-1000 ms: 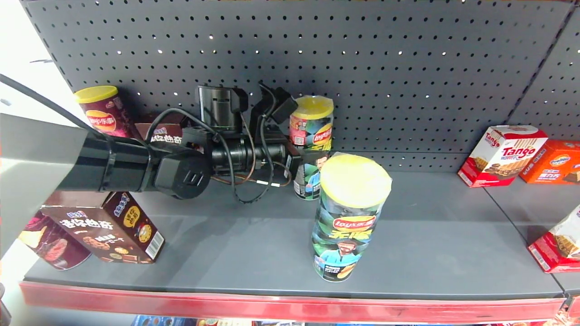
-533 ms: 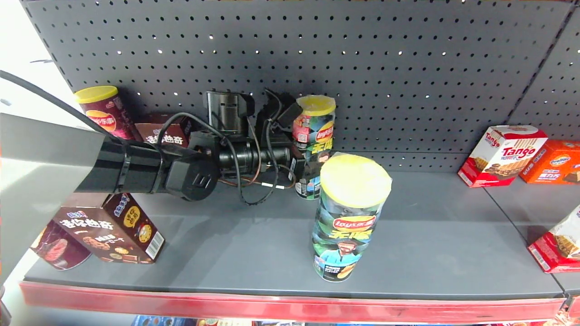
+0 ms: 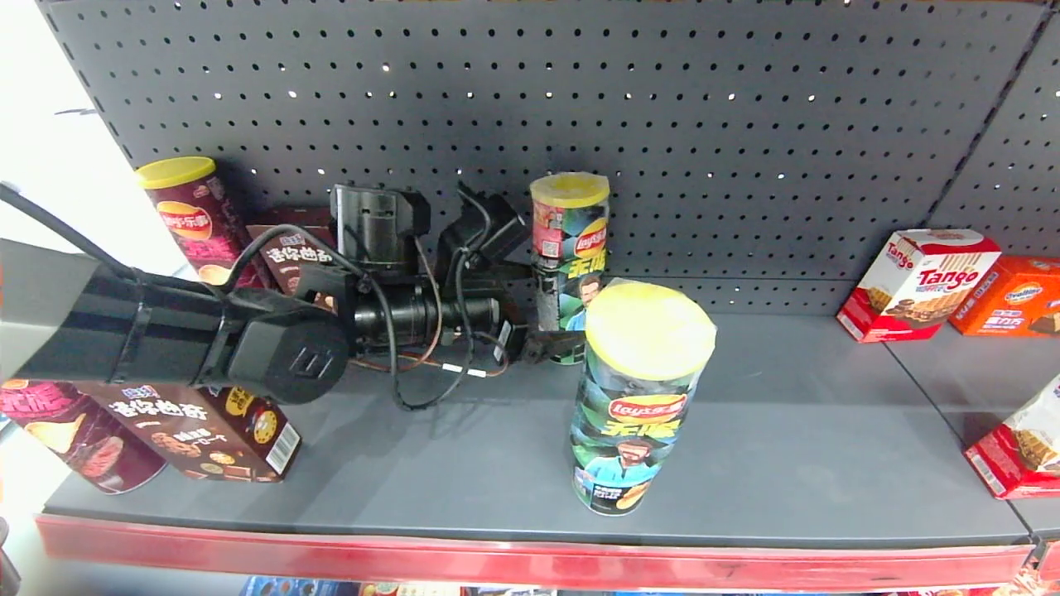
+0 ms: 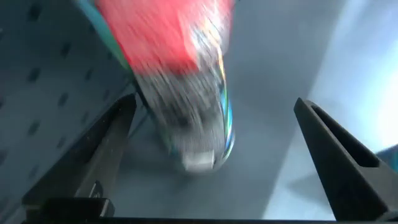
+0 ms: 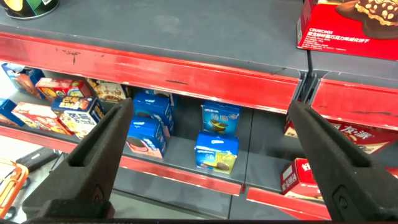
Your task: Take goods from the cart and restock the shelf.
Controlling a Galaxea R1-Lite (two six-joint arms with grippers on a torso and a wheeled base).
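Observation:
Two green chip cans with yellow lids stand upright on the grey shelf [image 3: 787, 430]. One can [image 3: 570, 248] is at the back against the pegboard, the other can [image 3: 638, 397] is near the front edge. My left gripper [image 3: 538, 310] is open just left of the back can, its fingers apart from it. In the left wrist view the back can [image 4: 186, 74] is blurred beyond the open left gripper [image 4: 216, 104]. My right gripper [image 5: 211, 107] is open with nothing in it, below the shelf's red front lip [image 5: 155, 62].
A dark red can [image 3: 195, 211] and brown cookie boxes [image 3: 199, 422] crowd the shelf's left side. Red and orange boxes [image 3: 919, 281] stand at the right. Free room lies between the front can and those boxes. Blue and red boxes [image 5: 217, 140] stand with gaps on the lower shelf.
My left gripper has opened, still close to the back can. It let go of the can, which now stands free and upright.

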